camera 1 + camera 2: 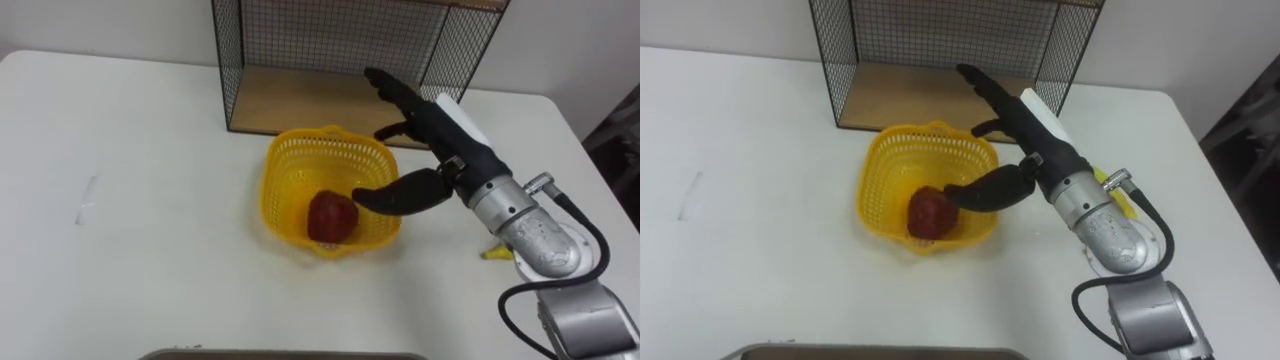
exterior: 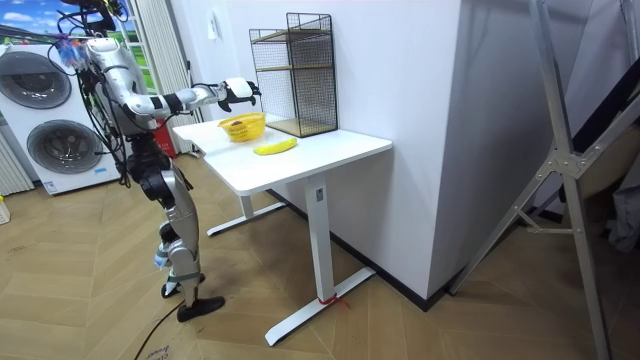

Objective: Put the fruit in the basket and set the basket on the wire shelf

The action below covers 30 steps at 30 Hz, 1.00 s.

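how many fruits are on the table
2: a red fruit inside the yellow basket, and a banana on the table beside it, partly hidden behind the robot's arm.

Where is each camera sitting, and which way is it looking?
Left eye view: on the robot's head, looking down at the table, basket and shelf; its right arm and open right hand enter from the lower right.
Right eye view: beside it on the head, same downward look; same arm and hand.
Room view: standing off in the room, facing the table's side; the whole robot stands at the room view's left.
Shared: all show basket, shelf and right hand; both eyes show the red fruit inside the basket.
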Motion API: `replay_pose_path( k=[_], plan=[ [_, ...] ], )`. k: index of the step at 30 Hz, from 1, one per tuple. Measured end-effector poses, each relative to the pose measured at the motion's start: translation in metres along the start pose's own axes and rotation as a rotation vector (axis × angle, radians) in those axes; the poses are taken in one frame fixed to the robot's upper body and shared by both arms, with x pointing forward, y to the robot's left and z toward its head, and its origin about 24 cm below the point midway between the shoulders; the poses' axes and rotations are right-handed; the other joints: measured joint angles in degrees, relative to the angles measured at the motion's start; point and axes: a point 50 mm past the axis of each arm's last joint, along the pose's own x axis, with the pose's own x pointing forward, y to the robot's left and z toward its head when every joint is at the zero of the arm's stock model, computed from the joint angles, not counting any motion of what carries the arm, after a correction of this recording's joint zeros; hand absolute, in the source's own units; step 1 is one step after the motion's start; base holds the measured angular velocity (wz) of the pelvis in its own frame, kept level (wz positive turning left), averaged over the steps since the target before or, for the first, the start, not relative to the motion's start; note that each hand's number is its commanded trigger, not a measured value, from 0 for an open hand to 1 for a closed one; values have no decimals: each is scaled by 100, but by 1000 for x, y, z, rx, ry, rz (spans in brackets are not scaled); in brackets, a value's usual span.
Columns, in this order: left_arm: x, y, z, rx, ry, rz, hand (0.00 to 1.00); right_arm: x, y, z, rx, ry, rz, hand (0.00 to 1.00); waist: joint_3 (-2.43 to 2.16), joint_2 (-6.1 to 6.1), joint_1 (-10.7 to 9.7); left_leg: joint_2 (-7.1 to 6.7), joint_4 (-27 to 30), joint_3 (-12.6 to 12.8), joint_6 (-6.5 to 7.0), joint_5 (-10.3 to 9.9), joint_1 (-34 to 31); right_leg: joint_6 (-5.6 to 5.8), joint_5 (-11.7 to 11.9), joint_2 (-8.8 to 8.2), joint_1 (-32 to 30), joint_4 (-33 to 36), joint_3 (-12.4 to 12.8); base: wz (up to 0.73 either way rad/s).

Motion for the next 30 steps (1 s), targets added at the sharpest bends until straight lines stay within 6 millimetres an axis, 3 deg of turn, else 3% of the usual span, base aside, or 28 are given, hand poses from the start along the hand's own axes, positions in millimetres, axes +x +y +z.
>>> replay_pose_path(
  k=[23, 27, 30],
  plan=[
    [0, 0, 0, 4, -1, 1, 0, 0, 0, 0, -4, 1, 0, 0, -4, -6, -10, -1, -1, -1, 0, 0, -8, 0, 0, 0, 0, -7, -1, 0],
    [0, 0, 1, 5, -2, 2, 0, -1, -4, 0, 11, -1, -19, 0, -23, -34, -19, -1, 3, 2, 0, 0, 14, -1, 0, -1, 7, -1, -2, 0],
    [0, 0, 0, 3, 0, 2, 0, -3, -15, -1, 37, -3, -88, 0, -3, -8, -19, -1, 9, -1, 0, 0, 82, -1, 1, -6, 72, 15, -3, 0]
  ],
)
